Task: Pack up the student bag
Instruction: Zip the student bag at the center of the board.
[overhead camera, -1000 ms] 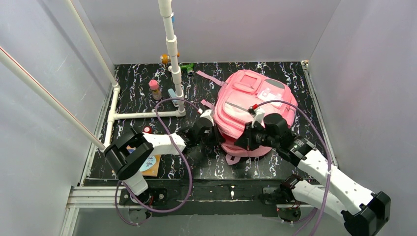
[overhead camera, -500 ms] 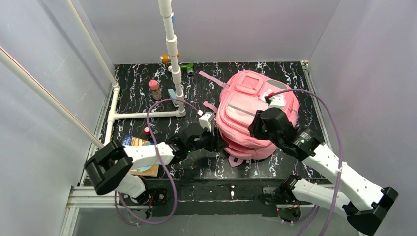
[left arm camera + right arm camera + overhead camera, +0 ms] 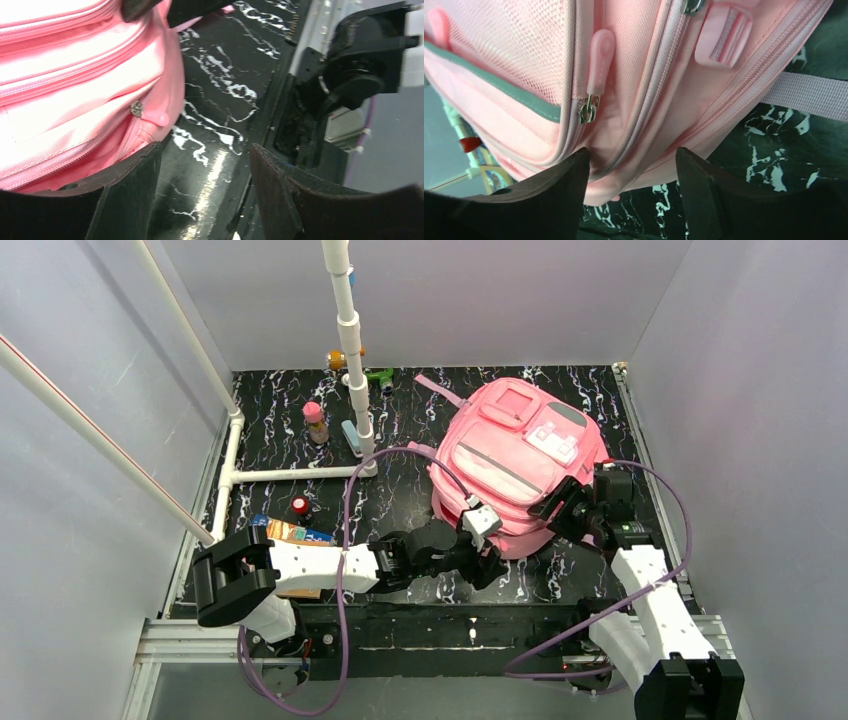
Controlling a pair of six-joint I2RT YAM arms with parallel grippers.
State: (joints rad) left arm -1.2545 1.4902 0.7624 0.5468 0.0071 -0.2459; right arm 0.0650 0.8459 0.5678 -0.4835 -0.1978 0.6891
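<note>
The student bag (image 3: 515,460), a large pink backpack with a white patch, lies flat at the table's right middle. My left gripper (image 3: 490,565) sits at its near edge, low over the table. In the left wrist view the left gripper (image 3: 202,170) is open with only black table between the fingers, and the student bag (image 3: 75,90) lies just past the left finger. My right gripper (image 3: 565,510) is at the bag's right near corner. In the right wrist view the right gripper (image 3: 631,170) is open, and the student bag (image 3: 649,75) pokes into the gap, ungripped.
A white pipe frame (image 3: 350,340) stands left of the bag. A pink-capped bottle (image 3: 315,423), a red-capped item (image 3: 299,505) and a flat packet (image 3: 295,533) lie on the left. Orange (image 3: 337,360) and green (image 3: 380,375) items sit at the back wall.
Both grippers have opened and come off the bag. The left gripper has slid right along the bag's near edge; the right arm has drawn back to the right. The bag has turned slightly.
</note>
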